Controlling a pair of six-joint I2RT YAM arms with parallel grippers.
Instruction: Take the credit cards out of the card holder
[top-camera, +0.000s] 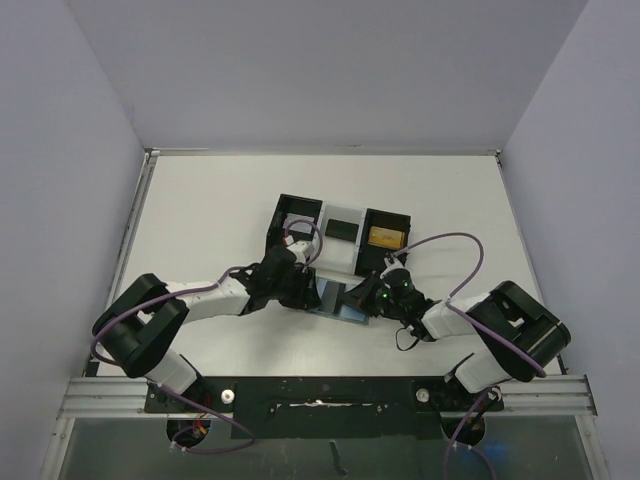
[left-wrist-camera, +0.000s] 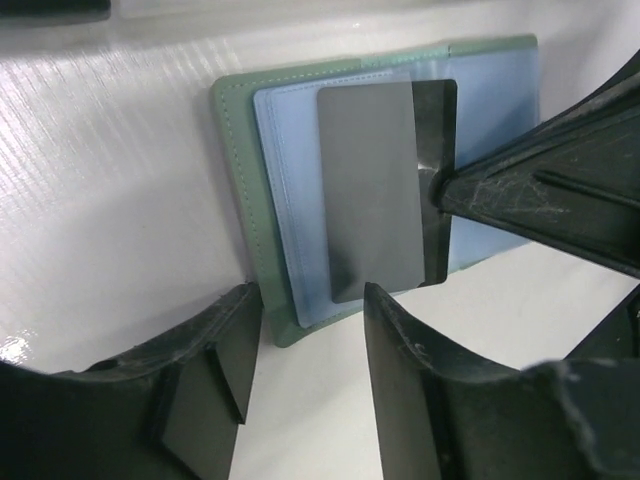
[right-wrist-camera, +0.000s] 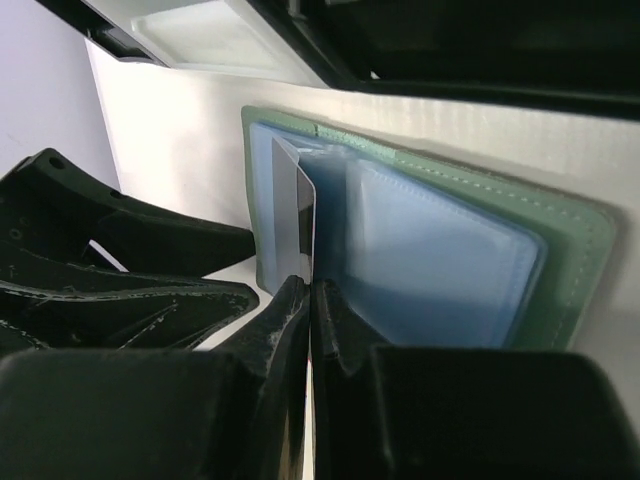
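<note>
The card holder (left-wrist-camera: 235, 190) lies open on the table, grey-green outside with pale blue pockets, and it also shows in the right wrist view (right-wrist-camera: 450, 250) and the top view (top-camera: 333, 302). A grey credit card (left-wrist-camera: 370, 190) stands tilted over its pocket. My right gripper (right-wrist-camera: 310, 292) is shut on that card's edge (right-wrist-camera: 304, 225); its fingers (left-wrist-camera: 520, 190) enter the left wrist view from the right. My left gripper (left-wrist-camera: 305, 335) is open and empty, its fingertips at the holder's near edge, apart from the card. In the top view the left gripper (top-camera: 303, 292) and right gripper (top-camera: 366, 296) meet over the holder.
A black-and-clear three-compartment tray (top-camera: 318, 222) stands just behind the holder, with a gold card (top-camera: 383, 237) in its right compartment and a dark card (top-camera: 342, 229) in the middle one. Pale walls close in the table on the left, back and right.
</note>
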